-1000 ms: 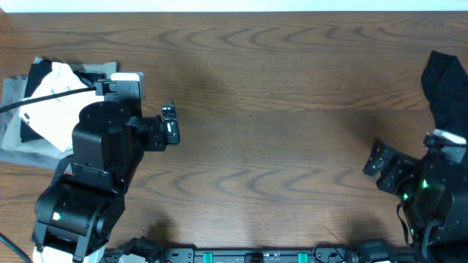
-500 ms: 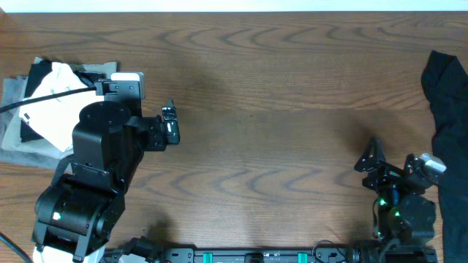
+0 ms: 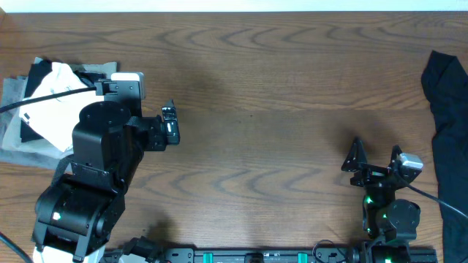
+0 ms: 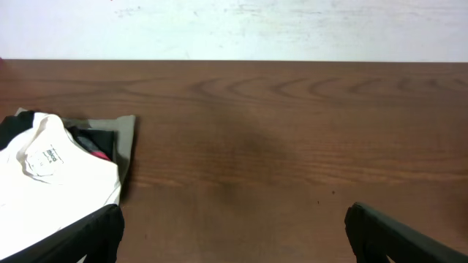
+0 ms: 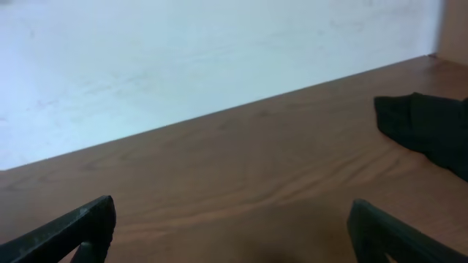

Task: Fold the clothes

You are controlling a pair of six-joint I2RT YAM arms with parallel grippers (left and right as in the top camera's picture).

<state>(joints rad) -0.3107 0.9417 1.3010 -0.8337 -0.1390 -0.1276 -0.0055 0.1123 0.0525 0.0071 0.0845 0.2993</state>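
Observation:
The clothes, a white T-shirt (image 3: 50,109), lie crumpled on a small pile at the table's left edge. In the left wrist view the T-shirt (image 4: 51,175) shows its collar and label, low on the left. My left gripper (image 4: 234,223) is open, its fingers wide apart over bare wood, right of the shirt and not touching it. My right gripper (image 3: 376,155) stands open near the front right of the table and points at the far edge. In its own view the right gripper (image 5: 232,219) holds nothing.
Under the white shirt lie an olive-grey garment (image 4: 126,142) and a black one with red (image 4: 91,139). A black garment (image 3: 447,102) runs along the right edge and also shows as a black garment (image 5: 428,128) in the right wrist view. The left arm's bulky body (image 3: 102,153) stands at front left.
The right arm has swung left, away from the black garment at the right edge, and its open fingers now point at the far edge. The left arm has not moved.

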